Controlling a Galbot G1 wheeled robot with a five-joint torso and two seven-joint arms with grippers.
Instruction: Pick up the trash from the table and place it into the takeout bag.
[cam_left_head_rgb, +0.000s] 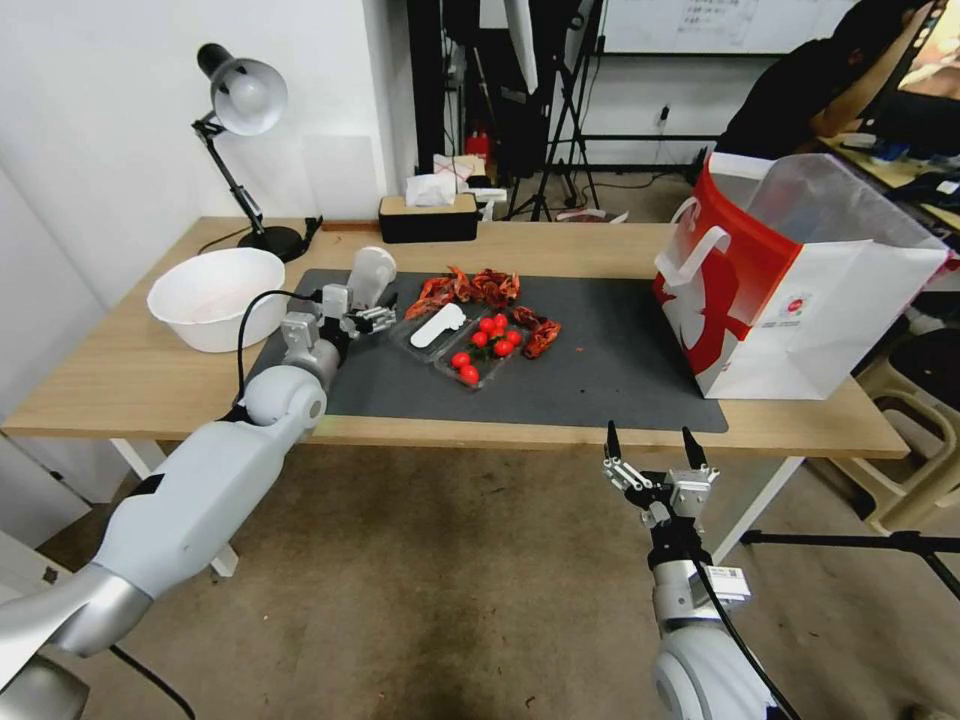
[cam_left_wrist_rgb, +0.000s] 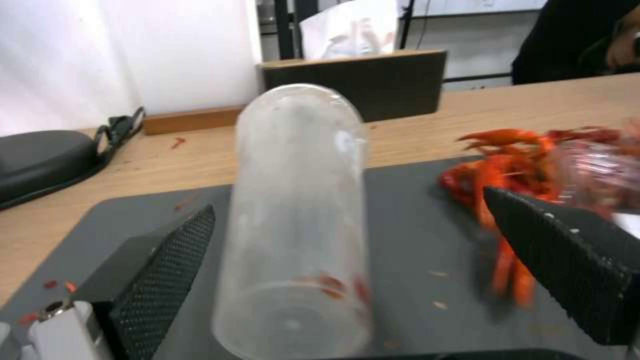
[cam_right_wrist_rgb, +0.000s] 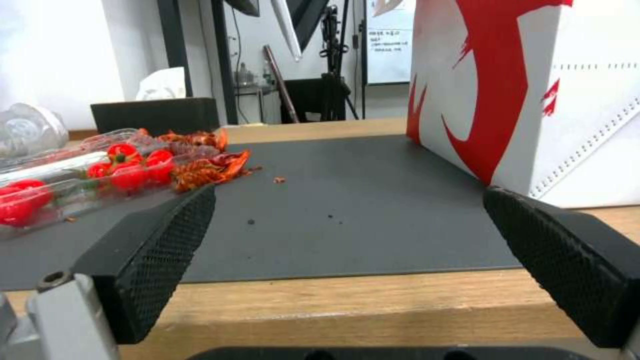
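A clear plastic cup (cam_left_head_rgb: 372, 272) rests tilted on the left part of the dark mat (cam_left_head_rgb: 610, 360) on the table (cam_left_head_rgb: 590, 240). In the left wrist view the cup (cam_left_wrist_rgb: 293, 190) lies between the spread fingers of my left gripper (cam_left_wrist_rgb: 347, 205), which is open around it. From the head view the left gripper (cam_left_head_rgb: 385, 318) is just in front of the cup. Red shell scraps (cam_left_head_rgb: 470, 287) and a clear rectangular container (cam_left_head_rgb: 478, 352) of small red fruit lie mid-mat. The takeout bag (cam_left_head_rgb: 800, 290) stands upright at the right. My right gripper (cam_left_head_rgb: 649, 431) hangs open above the table's front edge.
A white bowl (cam_left_head_rgb: 215, 295) sits left of the mat, with a desk lamp (cam_left_head_rgb: 245, 100) behind it and a dark tissue box (cam_left_head_rgb: 428, 215) at the back edge. The right wrist view shows bare mat (cam_right_wrist_rgb: 347, 210) between the scraps (cam_right_wrist_rgb: 207, 170) and the bag (cam_right_wrist_rgb: 520, 90).
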